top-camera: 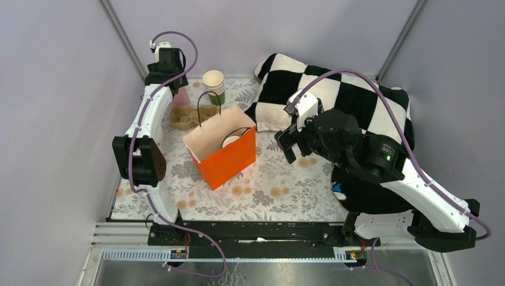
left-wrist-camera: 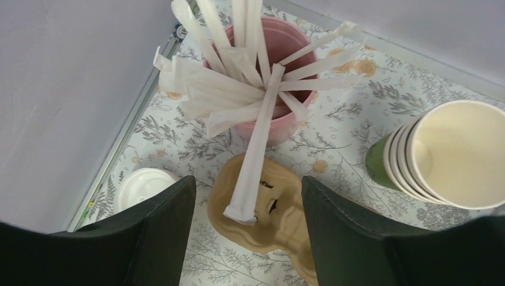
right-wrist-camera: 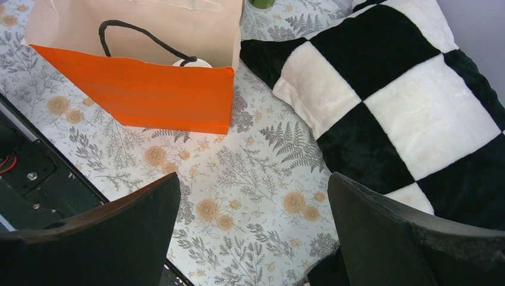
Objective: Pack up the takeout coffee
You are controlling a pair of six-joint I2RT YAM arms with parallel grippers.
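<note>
You could see only the white lid of the takeout coffee (top-camera: 231, 141). Its body was hidden by the walls of the orange bag (top-camera: 229, 164), which stood open in the middle of the tabletop (top-camera: 268, 185). From above, your left arm covered most of the pink cup (left-wrist-camera: 280, 128) at the far left. In the wrist view a finger partly covered the loose lid (left-wrist-camera: 140, 185).

The pink cup held wrapped straws (left-wrist-camera: 238, 89), one leaning out onto the cardboard carrier (left-wrist-camera: 280, 208). A stack of cups (left-wrist-camera: 458, 155) stood to its right.

Your left pincer (left-wrist-camera: 247, 182) hung over that straw, jaws well apart and gripping nothing, well apart from the coffee. Your right pincer (right-wrist-camera: 253, 176), fully spread and empty, hovered just right of the bag, beside the checkered cushion (right-wrist-camera: 387, 89).
</note>
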